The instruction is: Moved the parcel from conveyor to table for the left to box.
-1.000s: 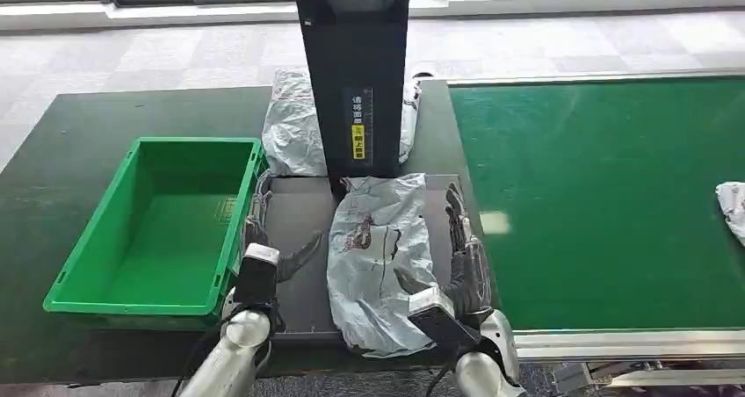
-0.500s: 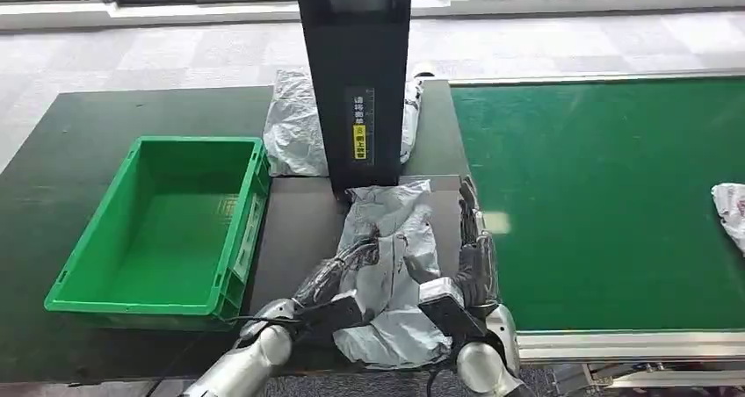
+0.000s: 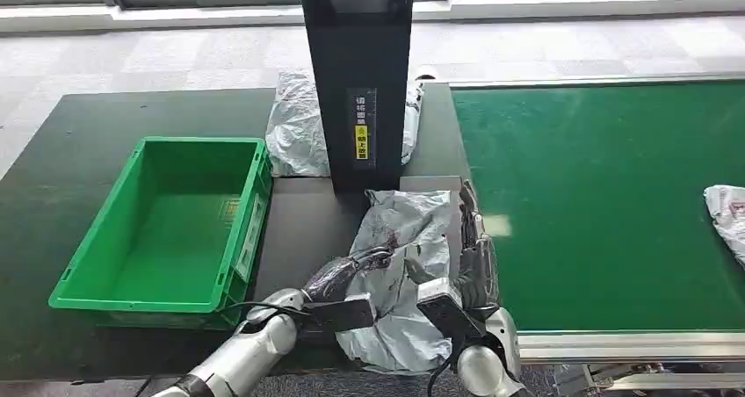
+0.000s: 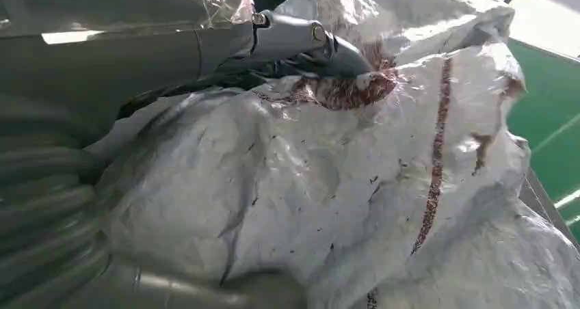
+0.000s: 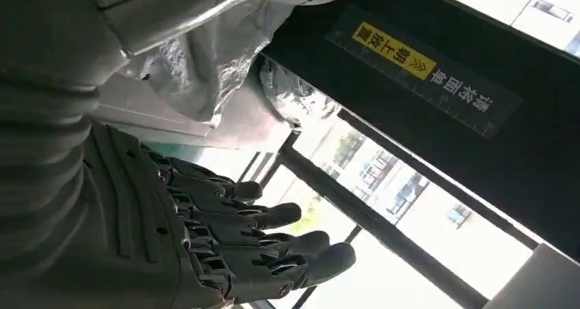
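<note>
A crumpled grey parcel (image 3: 404,265) with dark red marks lies on the grey plate (image 3: 299,226) in front of the black post (image 3: 356,81). My left hand (image 3: 347,278) grips its left side; in the left wrist view the thumb (image 4: 308,42) presses into the parcel (image 4: 356,186) while a finger (image 4: 205,288) curls round its other side. My right hand (image 3: 470,265) lies along the parcel's right edge. In the right wrist view its fingers (image 5: 273,240) stretch out straight and apart, holding nothing, with the parcel (image 5: 205,70) beside them. The green box (image 3: 158,230) stands empty to the left.
A second grey parcel (image 3: 294,129) lies behind the post on the dark table (image 3: 88,151). The green conveyor (image 3: 606,204) runs along the right, with another parcel (image 3: 725,217) at its far right edge. The box's wall is close to my left arm.
My left hand swung from beside the green box across to the parcel's left side and took hold. The parcel bunched up and shifted slightly right. The right hand barely moved.
</note>
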Tool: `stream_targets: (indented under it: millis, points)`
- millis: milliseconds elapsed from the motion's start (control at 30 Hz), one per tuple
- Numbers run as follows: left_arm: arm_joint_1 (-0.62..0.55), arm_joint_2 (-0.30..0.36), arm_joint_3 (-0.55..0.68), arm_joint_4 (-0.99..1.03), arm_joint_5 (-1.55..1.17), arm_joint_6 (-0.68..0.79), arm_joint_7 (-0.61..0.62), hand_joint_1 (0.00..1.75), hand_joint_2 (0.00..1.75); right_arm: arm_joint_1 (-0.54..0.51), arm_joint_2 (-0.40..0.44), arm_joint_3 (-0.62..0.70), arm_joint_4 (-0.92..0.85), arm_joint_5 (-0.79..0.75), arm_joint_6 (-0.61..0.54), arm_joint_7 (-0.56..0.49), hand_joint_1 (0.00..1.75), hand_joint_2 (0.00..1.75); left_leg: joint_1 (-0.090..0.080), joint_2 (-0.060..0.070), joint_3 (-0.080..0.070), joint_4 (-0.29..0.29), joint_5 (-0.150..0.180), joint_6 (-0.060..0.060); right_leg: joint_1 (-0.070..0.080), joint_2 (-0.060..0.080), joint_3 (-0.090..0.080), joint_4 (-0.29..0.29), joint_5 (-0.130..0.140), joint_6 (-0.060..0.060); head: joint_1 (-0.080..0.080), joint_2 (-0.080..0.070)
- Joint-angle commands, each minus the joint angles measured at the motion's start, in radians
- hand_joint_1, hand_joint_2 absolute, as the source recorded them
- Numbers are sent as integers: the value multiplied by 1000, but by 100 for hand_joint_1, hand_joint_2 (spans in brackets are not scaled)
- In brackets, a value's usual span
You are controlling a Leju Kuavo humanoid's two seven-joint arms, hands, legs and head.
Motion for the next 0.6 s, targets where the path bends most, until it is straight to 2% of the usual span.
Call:
stream_targets:
  millis: [33, 167, 200, 300, 600]
  points:
    - [-3, 12, 86, -20, 4, 133, 34, 175, 175, 91, 22, -96, -99, 40, -4, 48, 0, 175, 1, 0, -1, -2, 1, 0, 1, 5, -1, -2, 2, -1, 0, 0]
    - [32, 14, 176, -223, -12, 404, 70, 175, 175, 153, 27, -113, -179, 56, -3, 60, 0, 175, 1, -2, -1, 0, 0, 0, 1, 2, -1, 0, 0, -1, 0, 0]
    - [76, 29, 237, -379, -111, 711, 85, 175, 175, 159, 34, -106, -179, 53, 1, 61, 0, 175, 2, -2, -2, 1, 0, -1, 2, 3, -2, -1, 0, -1, 0, 0]
    - [158, 86, 312, -648, -230, 681, 186, 175, 175, 149, 43, -88, -143, 45, -1, 59, 0, 175, 2, 6, -3, 1, -1, -1, 3, 10, -6, 1, 1, -2, 0, 0]
    - [158, 68, 329, -610, -254, 715, 166, 175, 175, 146, 43, -90, -139, 42, -4, 57, 0, 175, 1, 4, -3, -1, -1, -1, 3, 9, -6, 0, 0, -2, 0, 0]
